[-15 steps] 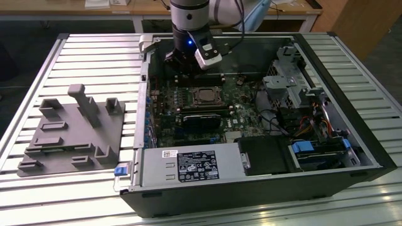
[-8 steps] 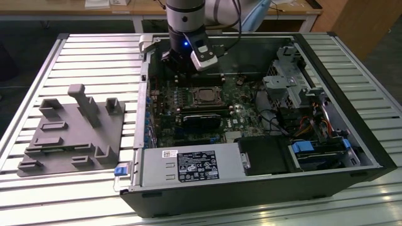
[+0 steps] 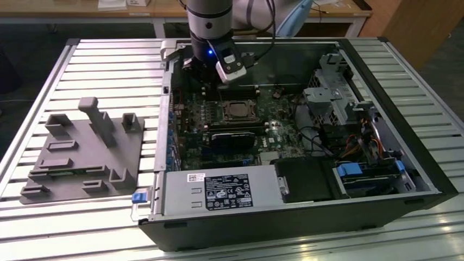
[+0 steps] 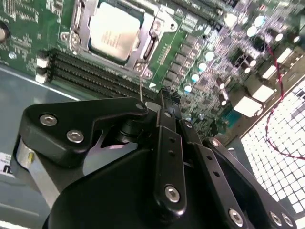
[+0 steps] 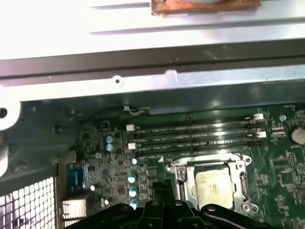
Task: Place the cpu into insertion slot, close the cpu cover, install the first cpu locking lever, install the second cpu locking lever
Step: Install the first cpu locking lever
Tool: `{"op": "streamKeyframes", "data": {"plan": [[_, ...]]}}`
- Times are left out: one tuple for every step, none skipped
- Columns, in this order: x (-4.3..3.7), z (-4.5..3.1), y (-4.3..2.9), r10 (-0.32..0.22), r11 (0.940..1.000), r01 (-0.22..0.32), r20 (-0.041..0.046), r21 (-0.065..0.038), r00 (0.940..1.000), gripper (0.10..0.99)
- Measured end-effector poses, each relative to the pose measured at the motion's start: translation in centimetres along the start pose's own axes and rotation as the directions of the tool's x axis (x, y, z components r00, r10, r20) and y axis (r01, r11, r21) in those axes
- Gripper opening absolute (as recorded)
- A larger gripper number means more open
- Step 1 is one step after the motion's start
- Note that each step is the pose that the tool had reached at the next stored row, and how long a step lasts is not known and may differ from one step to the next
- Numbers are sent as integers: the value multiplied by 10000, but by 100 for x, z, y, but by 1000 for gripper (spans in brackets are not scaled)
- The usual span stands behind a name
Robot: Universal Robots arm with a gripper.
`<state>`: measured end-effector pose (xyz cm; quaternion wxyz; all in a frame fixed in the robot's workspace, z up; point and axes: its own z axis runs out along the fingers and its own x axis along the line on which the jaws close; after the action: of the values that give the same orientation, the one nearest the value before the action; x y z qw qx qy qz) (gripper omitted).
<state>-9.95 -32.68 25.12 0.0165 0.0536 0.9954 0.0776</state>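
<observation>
1. A desk (image 3: 73, 228) of pale, slatted metal profiles spans the exterior view, its ribs running left to right under even light.
2. Beyond its far edge stands a second desk (image 3: 167, 11) with a wooden top and white legs.
3. A brown wooden cabinet (image 3: 413, 22) stands at the exterior view's far right.
4. The floor (image 3: 446, 70) is dark grey.

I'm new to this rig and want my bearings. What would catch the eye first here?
The open computer case lies on the slatted table, with the robot arm reaching into it from above. On the green motherboard, the pale cpu shows through the window of the silvery cpu cover, with the gripper close beside it. A grey fixture block sits at the exterior view's left.
</observation>
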Motion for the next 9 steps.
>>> {"op": "streamKeyframes", "data": {"plan": [[6, 2, -1, 4, 10000, -4, -10, -92, 10000, 106], [12, 4, -2, 8, 9999, -8, -18, -172, 10000, 106], [18, 6, -3, 9, 9997, -9, -25, -245, 10000, 106], [24, 7, -4, 11, 9995, -12, -33, -314, 10000, 106], [31, 9, -5, 13, 9992, -15, -41, -391, 10000, 106], [38, 11, -6, 16, 9989, -19, -50, -472, 10000, 106], [45, 12, -7, 18, 9985, -21, -59, -552, 10000, 106], [50, 13, -8, 23, 9979, -27, -69, -641, 10000, 106], [53, 15, -8, 27, 9971, -33, -81, -763, 10000, 106]]}}
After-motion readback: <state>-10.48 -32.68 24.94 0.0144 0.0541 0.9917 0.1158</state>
